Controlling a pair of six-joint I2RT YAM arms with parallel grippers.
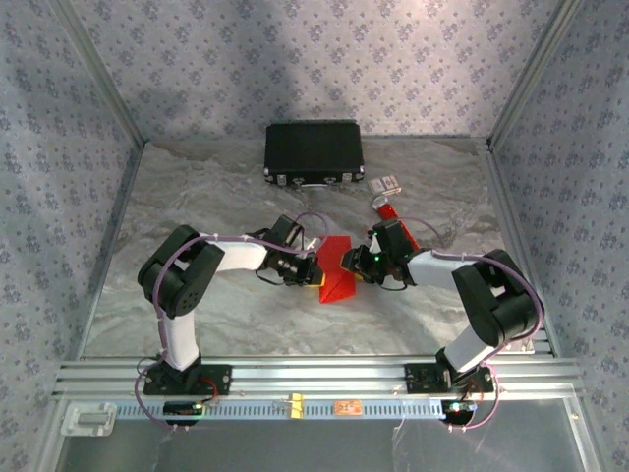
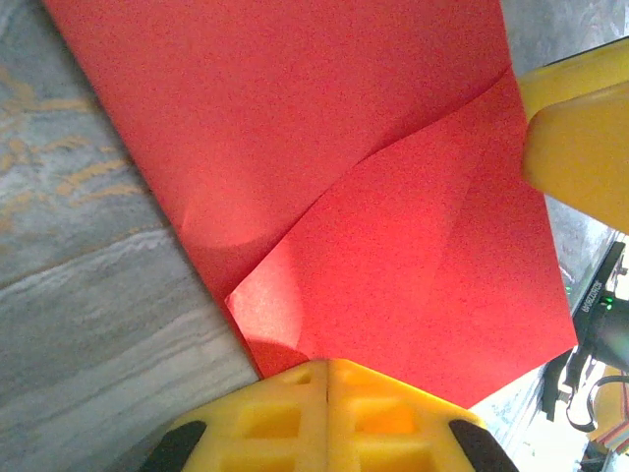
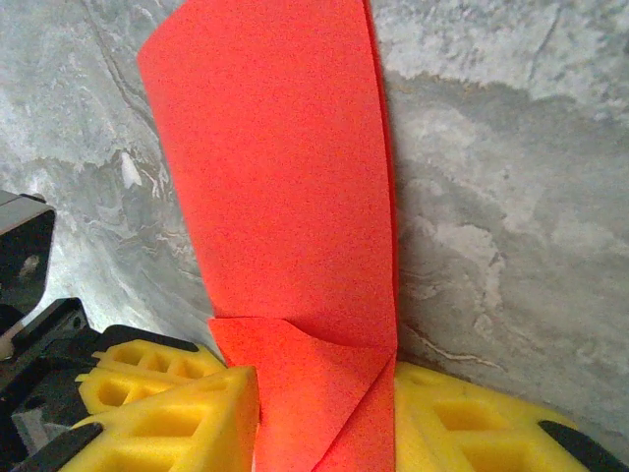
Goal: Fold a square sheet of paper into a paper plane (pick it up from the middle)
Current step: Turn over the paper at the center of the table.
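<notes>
I see the paper (image 1: 336, 273) on the table (image 1: 197, 197), well in front of the case (image 1: 313, 149), creased and partly raised. The left gripper (image 2: 327, 366) is clenched on its edge. The right gripper (image 3: 324, 383) has the folded end between its parted jaws; I cannot tell if they press it.

The square sheet of paper (image 2: 373, 246) is cut off by the left wrist view's top edge; the left gripper's (image 2: 327, 366) jaws hide its pinched corner.
</notes>
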